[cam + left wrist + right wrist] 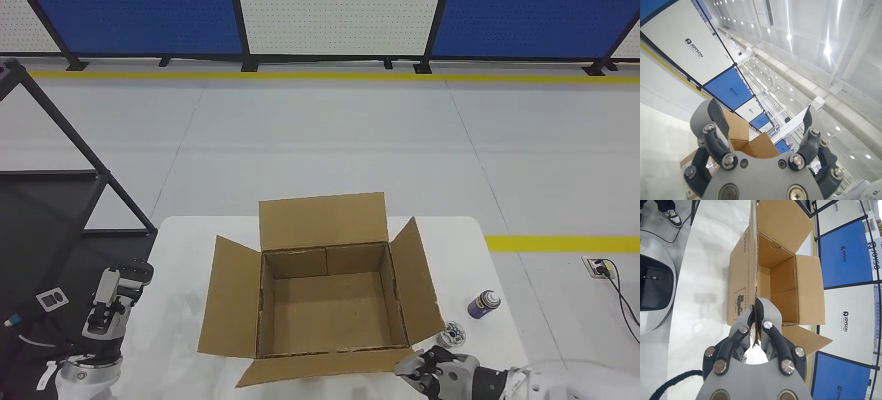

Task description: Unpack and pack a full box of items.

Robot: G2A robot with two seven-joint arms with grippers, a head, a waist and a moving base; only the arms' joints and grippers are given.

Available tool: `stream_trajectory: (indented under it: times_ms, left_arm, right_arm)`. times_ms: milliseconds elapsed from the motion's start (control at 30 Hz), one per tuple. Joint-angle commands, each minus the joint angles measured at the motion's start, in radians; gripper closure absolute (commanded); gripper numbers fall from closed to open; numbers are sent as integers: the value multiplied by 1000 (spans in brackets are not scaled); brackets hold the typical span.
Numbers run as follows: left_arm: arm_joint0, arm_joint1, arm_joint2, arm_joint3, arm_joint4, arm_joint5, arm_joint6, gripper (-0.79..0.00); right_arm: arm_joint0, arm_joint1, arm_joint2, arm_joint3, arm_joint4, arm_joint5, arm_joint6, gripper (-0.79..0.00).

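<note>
At the centre of the desk [180, 250], the open cardboard box [330, 312] stands upright, its four flaps spread outward and its cardboard floor visible. The right end effector [754, 306] pinches the near flap [320, 365] at its right end. Right of the box stand a small white-topped blue can [484, 304] and, nearer, a small clear object [452, 333]. The left end effector [761, 117], fingers spread, sits beyond the desk's left edge, well apart from the box.
</note>
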Motion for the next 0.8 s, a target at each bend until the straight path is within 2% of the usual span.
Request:
stream_trajectory:
  times_ms: [0,500,567,600,633,767]
  left_arm:
    - [0,0,0,0,0,0,0,-785]
    - [0,0,0,0,0,0,0,-785]
    - [0,0,0,0,0,0,0,-785]
    - [0,0,0,0,0,0,0,-785]
    - [0,0,0,0,0,0,0,-785]
    - [0,0,0,0,0,0,0,-785]
  right_arm:
    - [13,-2,-11,0,-1,-9,5,-785]
    - [78,-24,-127,0,25,-17,61,-785]
    - [90,-29,-152,0,22,-8,72,-677]
    - [97,-31,-165,0,18,-3,77,-431]
    - [104,-34,-178,0,14,2,81,-357]
    - [130,-46,-223,0,1,27,101,-249]
